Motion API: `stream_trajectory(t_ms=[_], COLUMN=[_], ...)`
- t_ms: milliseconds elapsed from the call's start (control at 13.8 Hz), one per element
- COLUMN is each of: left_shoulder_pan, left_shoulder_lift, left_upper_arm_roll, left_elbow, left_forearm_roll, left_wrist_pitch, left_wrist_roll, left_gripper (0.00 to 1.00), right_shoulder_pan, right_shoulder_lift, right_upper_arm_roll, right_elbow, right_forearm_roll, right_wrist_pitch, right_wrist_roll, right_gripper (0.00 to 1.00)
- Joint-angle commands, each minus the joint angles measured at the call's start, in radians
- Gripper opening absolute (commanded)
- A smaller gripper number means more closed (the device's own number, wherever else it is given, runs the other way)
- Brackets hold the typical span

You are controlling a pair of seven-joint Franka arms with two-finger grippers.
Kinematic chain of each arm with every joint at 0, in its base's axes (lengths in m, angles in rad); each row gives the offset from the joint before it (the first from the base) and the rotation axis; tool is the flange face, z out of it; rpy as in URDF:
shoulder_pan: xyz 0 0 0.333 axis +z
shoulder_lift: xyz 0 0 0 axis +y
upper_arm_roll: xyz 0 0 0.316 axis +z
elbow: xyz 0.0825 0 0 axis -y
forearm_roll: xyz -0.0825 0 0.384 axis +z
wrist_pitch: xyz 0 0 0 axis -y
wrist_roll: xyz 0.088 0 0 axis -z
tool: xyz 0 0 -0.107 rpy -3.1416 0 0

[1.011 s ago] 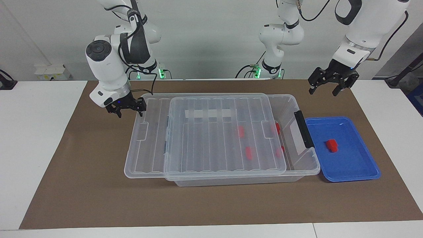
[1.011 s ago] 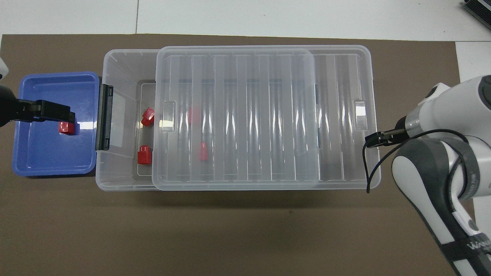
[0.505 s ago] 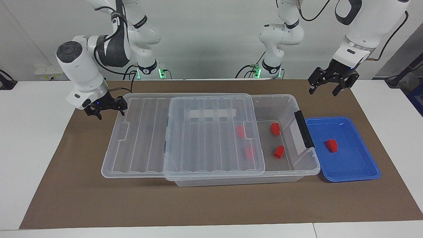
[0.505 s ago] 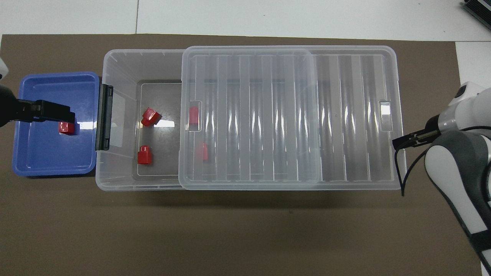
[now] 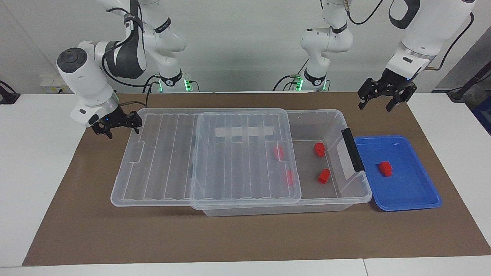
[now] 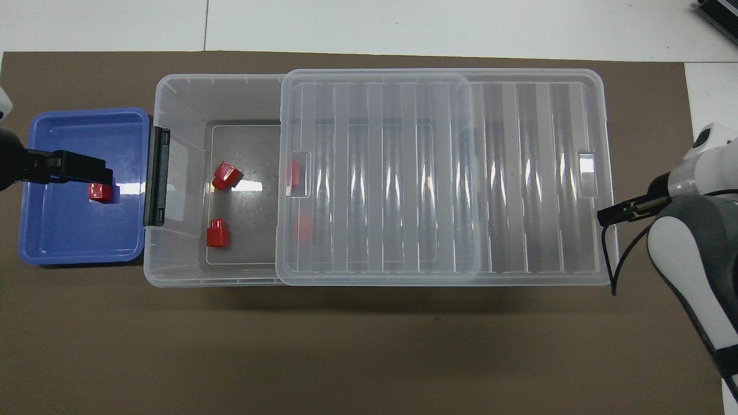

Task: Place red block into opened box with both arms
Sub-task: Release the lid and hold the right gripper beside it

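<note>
Box [image 5: 337, 122] sat mid-bench on brown mat [image 5: 245, 237], open at left arm's end. Lid [image 5: 172, 161] slid toward right arm's end, overhanging box there, covering most of it. White tape strip [image 5: 245, 132] seen through lid. Black handle [image 5: 353, 149] on box end next to blue tray [image 5: 418, 191].

Tray just beside box, at left arm's end of bench. One red block [image 5: 385, 168] lay in tray, apart from its walls.

Two more blocks in uncovered part of box: one [image 5: 319, 149] nearer robots, one [image 5: 324, 176] farther. Two others [image 5: 279, 152] [image 5: 290, 177] seen through lid edge, blurred by plastic.

Left gripper [image 5: 383, 100] hung in air over tray, jaws spread wide, nothing between them. In overhead view, left gripper [image 6: 86, 172] overlapped tray and covered part of block [image 6: 100, 192]; facing view showed it well above, no contact.

Right gripper [image 5: 117, 124] low at lid's corner at right arm's end, on robot side. Jaws wide. Touching lid or just clear of it: couldn't tell. In overhead view, tip [image 6: 620, 212] right at lid's end edge.
</note>
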Motion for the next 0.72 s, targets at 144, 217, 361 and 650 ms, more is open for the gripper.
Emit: stream_trajectory(t_ms=[144, 217, 361, 650], left_shoulder_pan=[0.007, 0.007, 0.007, 0.011], left_shoulder_lift=[-0.016, -0.017, -0.017, -0.017], left_upper_arm_roll=[-0.007, -0.007, -0.007, -0.006], left_elbow=[-0.010, -0.010, -0.010, -0.010], left_forearm_roll=[0.019, 0.018, 0.019, 0.019], left_wrist_pitch=[-0.011, -0.011, -0.011, -0.018], left_wrist_roll=[-0.009, -0.009, -0.009, -0.009], left_gripper=[1.00, 1.00, 1.00, 1.00], right_shoulder_pan=[-0.035, -0.035, -0.032, 0.006], right_shoulder_lift=[-0.020, -0.020, -0.021, -0.049], right_upper_arm_roll=[0.010, 0.010, 0.011, 0.014], right_elbow=[-0.023, -0.022, -0.009, 0.005], right_forearm_roll=[-0.021, -0.021, -0.019, -0.007], right_wrist_pitch=[0.013, 0.013, 0.002, -0.012], right_wrist_roll=[-0.040, -0.039, -0.023, 0.111], right_gripper=[0.99, 0.99, 1.00, 1.00])
